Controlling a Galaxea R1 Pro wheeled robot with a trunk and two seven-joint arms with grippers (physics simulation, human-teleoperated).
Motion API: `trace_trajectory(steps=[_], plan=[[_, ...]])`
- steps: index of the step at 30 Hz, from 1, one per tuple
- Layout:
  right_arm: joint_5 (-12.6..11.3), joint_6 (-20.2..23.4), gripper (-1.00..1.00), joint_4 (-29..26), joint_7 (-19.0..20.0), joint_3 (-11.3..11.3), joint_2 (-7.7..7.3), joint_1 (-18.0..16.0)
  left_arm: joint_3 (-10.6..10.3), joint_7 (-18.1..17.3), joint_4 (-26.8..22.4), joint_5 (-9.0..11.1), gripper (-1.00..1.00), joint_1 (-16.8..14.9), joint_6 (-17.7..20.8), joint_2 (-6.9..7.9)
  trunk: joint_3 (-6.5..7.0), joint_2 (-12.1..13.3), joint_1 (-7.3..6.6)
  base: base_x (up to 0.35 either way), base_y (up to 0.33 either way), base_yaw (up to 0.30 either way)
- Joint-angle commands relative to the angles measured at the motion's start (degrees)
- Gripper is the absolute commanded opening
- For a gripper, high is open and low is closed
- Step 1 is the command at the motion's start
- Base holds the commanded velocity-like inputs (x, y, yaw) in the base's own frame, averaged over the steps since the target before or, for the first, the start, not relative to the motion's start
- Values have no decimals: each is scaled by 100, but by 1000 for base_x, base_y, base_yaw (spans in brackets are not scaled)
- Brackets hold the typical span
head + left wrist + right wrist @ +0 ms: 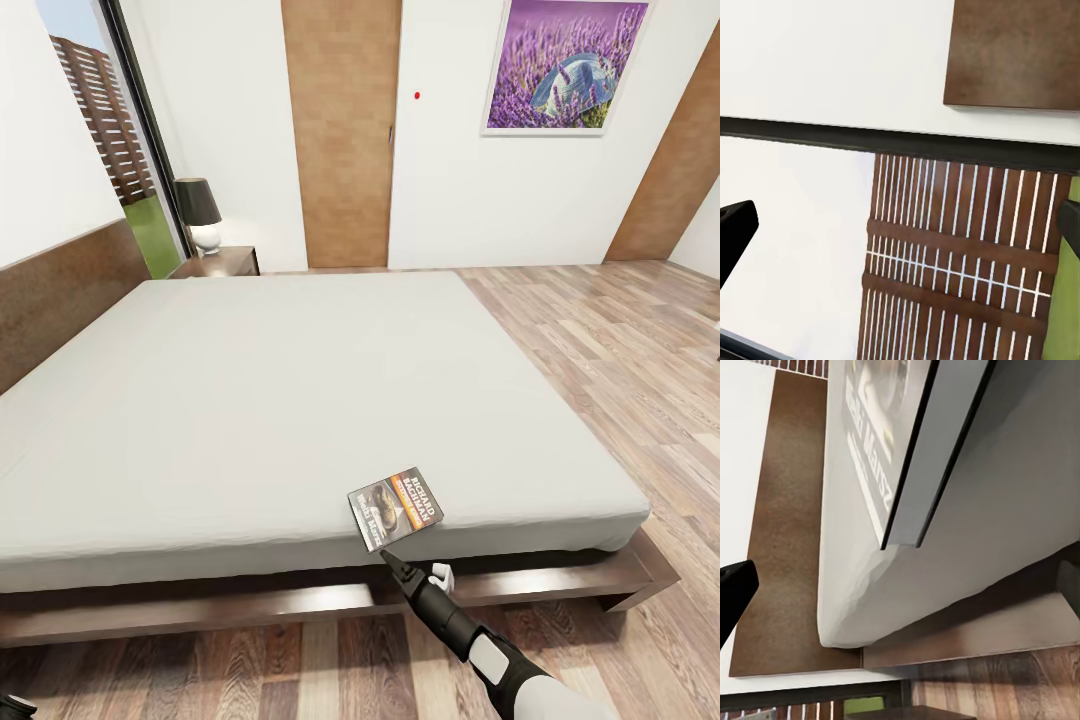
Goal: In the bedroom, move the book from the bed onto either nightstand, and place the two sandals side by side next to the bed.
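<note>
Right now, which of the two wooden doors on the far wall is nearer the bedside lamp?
The upright tan door left of the lavender picture. The lamp stands close by it; the other door is at the far right edge.

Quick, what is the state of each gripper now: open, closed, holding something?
Left gripper: open, holding nothing.
Right gripper: open, holding nothing, near the book at the bed edge.

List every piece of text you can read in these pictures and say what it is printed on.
"RICHARD BACHMAN": white letters on the dark part of the book's cover, beside the orange band.
Title lettering beside the cover picture: too blurred to read in the head view, and seen edge-on and cut off in the right wrist view.
No other text.
</note>
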Motion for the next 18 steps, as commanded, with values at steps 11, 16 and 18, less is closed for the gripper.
trace_trajectory(steps=[11, 16, 18], plan=[[48, 58, 100, -26, 12, -56, 0, -7, -48, 38, -7, 60, 100, -4, 59, 9, -5, -2, -1, 0, 0, 0], [47, 57, 100, -27, 10, -57, 2, -9, -48, 38, -7, 60, 100, -4, 60, 9, -5, -2, -1, 0, 0, 0], [48, 57, 100, -27, 9, -57, 4, -10, -48, 38, -7, 60, 100, -4, 59, 9, -5, -2, -1, 0, 0, 0]])
